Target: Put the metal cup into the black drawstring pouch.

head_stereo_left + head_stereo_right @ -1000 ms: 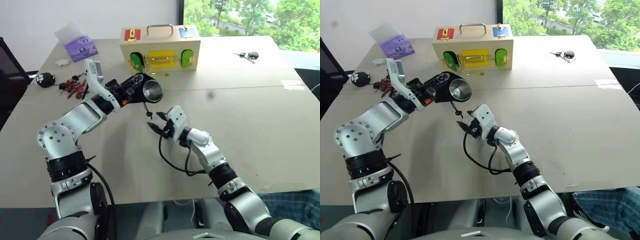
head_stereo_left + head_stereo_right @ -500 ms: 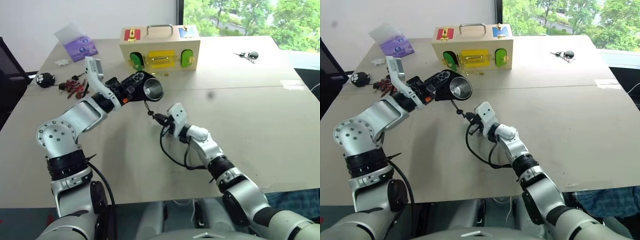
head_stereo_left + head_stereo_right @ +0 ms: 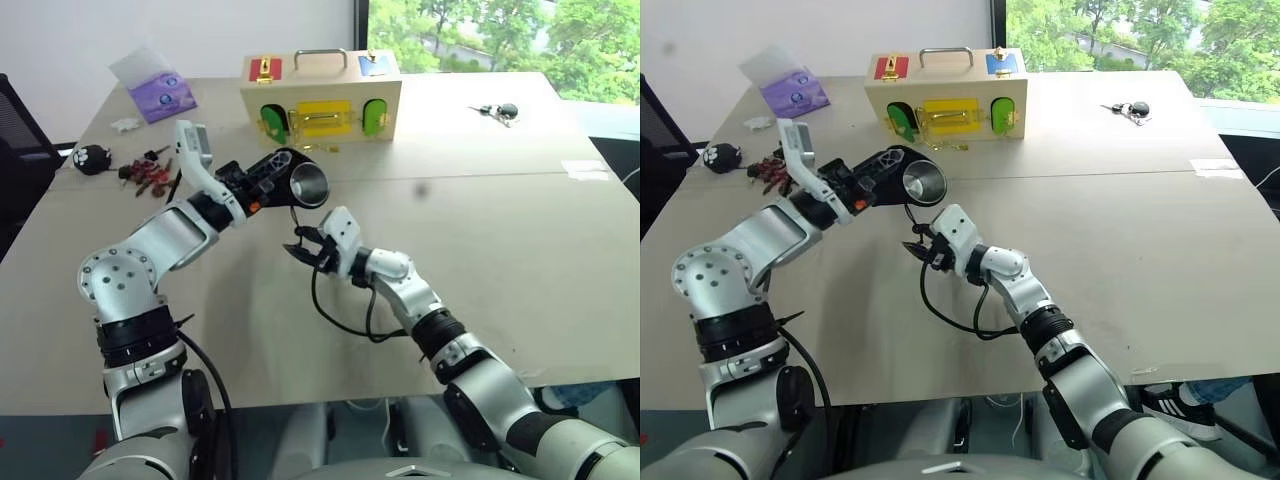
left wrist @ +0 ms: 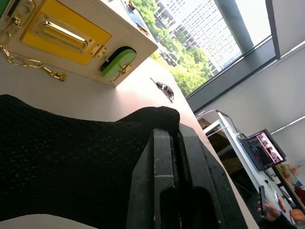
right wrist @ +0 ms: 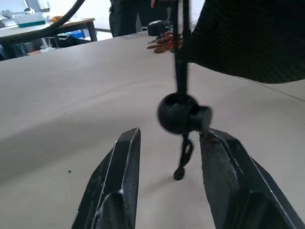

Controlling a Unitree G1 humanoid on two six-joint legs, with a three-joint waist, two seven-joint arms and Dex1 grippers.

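The metal cup (image 3: 308,185) lies on its side above the table, shiny mouth facing right, with the black drawstring pouch (image 3: 276,166) wrapped around its body. My left gripper (image 4: 174,138) is shut on the pouch fabric (image 4: 71,157). A thin cord hangs from the pouch with a round black stopper (image 5: 183,114) on it. My right gripper (image 3: 303,243) is just below the cup, open. The stopper hangs between its fingers (image 5: 119,191), close to the right one.
A wooden latch box (image 3: 320,95) stands behind the cup. At the far left lie a purple packet (image 3: 160,95), a black round toy (image 3: 91,158) and small red-brown pieces (image 3: 148,178). Keys (image 3: 497,111) lie at the far right.
My right gripper has narrowed a little around the cord's stopper but has not shut, staying just below the cup. The left gripper has kept the pouch and cup where they were.
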